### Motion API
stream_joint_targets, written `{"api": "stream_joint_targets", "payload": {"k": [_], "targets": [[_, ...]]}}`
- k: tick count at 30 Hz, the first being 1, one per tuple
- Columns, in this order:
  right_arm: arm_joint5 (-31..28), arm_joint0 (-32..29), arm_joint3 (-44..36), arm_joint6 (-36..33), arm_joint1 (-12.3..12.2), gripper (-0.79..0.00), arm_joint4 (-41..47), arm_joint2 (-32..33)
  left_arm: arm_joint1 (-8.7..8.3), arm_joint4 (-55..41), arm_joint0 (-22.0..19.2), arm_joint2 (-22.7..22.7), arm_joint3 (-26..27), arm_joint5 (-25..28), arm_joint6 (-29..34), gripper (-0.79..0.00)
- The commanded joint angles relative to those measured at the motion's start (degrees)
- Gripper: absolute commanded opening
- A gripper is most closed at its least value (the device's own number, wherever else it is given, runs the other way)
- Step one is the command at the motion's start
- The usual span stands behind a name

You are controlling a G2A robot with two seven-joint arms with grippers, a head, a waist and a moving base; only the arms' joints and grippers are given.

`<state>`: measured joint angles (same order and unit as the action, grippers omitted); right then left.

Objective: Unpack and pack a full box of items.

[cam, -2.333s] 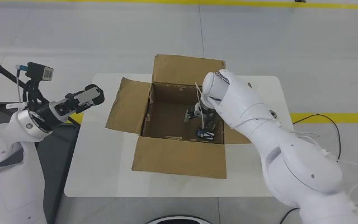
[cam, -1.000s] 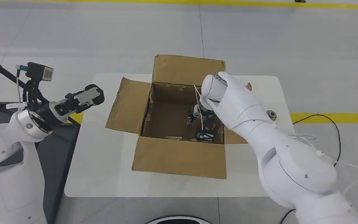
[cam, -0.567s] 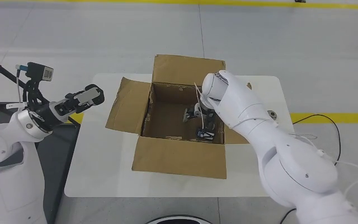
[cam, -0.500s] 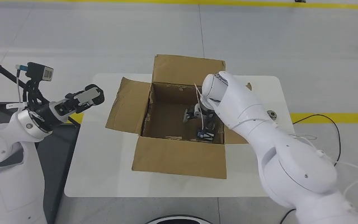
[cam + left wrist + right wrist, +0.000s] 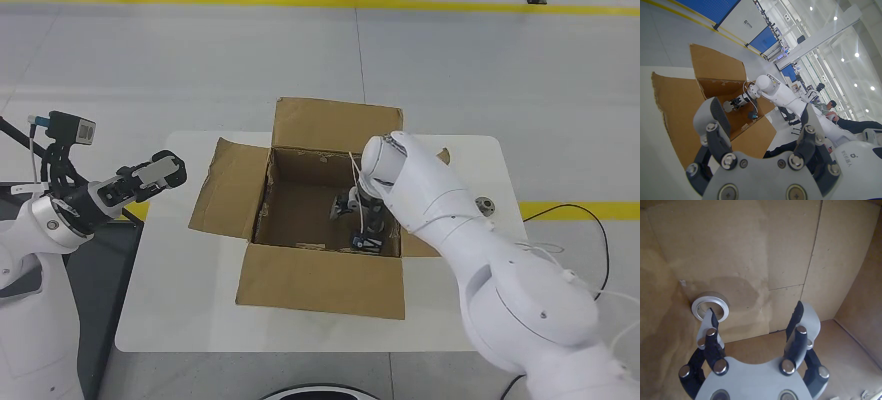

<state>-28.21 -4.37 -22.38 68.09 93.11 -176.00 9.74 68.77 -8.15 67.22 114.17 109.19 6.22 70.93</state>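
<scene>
An open cardboard box (image 5: 232, 190) stands in the middle of the white table (image 5: 185, 300), flaps spread outward. My right gripper (image 5: 345, 207) is down inside the box near its right wall, fingers open. In the right wrist view that gripper (image 5: 754, 307) hangs over the bare cardboard bottom, and one fingertip overlaps a silver metal ring (image 5: 702, 303) lying there. My left gripper (image 5: 160, 172) is held open left of the table, away from the box. Its wrist view looks past its open fingers (image 5: 719, 111) at the box (image 5: 677, 98) and the right arm's gripper (image 5: 732, 104).
A small round metal part (image 5: 486, 205) lies on the table right of the box. The box walls stand close around the right gripper. Bare table lies in front of the box and to its left.
The right gripper has shifted only slightly inside the box, staying open. The left arm has not moved.
</scene>
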Motion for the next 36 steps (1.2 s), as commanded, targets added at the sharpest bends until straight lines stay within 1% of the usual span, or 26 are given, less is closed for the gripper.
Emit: {"api": "stream_joint_targets", "payload": {"k": [1,6,11,14,15,16,19,20,31,34,35,36], "targets": [[-0.07,-0.10,0.10,-0.19,0.04,-0.074,0.00,0.00,0.00,0.00,0.00,0.00,0.00,0.00,0.00,0.000],[0.05,-0.23,0.31,-0.54,0.15,-0.123,0.00,0.00,0.00,0.00,0.00,0.00,0.00,0.00,0.00,0.000],[0.07,-0.26,0.49,-0.94,0.27,-0.142,0.00,0.00,0.00,0.00,0.00,0.00,0.00,0.00,0.00,0.000],[0.13,-0.25,0.58,-1.19,0.34,-0.188,0.00,0.00,0.00,0.00,0.00,0.00,0.00,0.00,0.00,0.000],[0.23,-0.25,0.58,-1.28,0.37,-0.228,0.00,0.00,0.00,0.00,0.00,0.00,0.00,0.00,0.00,0.000],[0.23,-0.24,0.59,-1.30,0.41,-0.249,0.00,0.00,0.00,0.00,0.00,0.00,0.00,0.00,0.00,0.000],[0.36,-0.27,0.57,-1.34,0.52,-0.225,0.00,0.00,0.00,0.00,0.00,0.00,0.00,0.00,0.00,0.000],[0.55,-0.26,0.61,-1.19,0.54,-0.200,0.00,0.00,0.00,0.00,0.00,0.00,0.00,0.00,0.00,0.000],[1.46,0.53,1.68,-1.52,0.71,-0.203,0.00,0.00,0.00,0.00,0.00,0.00,0.00,0.00,0.00,0.000],[1.67,0.30,1.87,-1.44,0.77,-0.240,0.00,0.00,0.00,0.00,0.00,0.00,0.00,0.00,0.00,0.000],[1.71,0.19,1.91,-1.40,0.80,-0.280,0.00,0.00,0.00,0.00,0.00,0.00,0.00,0.00,0.00,0.000],[1.68,0.12,1.97,-1.42,0.84,-0.345,0.00,0.00,0.00,0.00,0.00,0.00,0.00,0.00,0.00,0.000]]}}
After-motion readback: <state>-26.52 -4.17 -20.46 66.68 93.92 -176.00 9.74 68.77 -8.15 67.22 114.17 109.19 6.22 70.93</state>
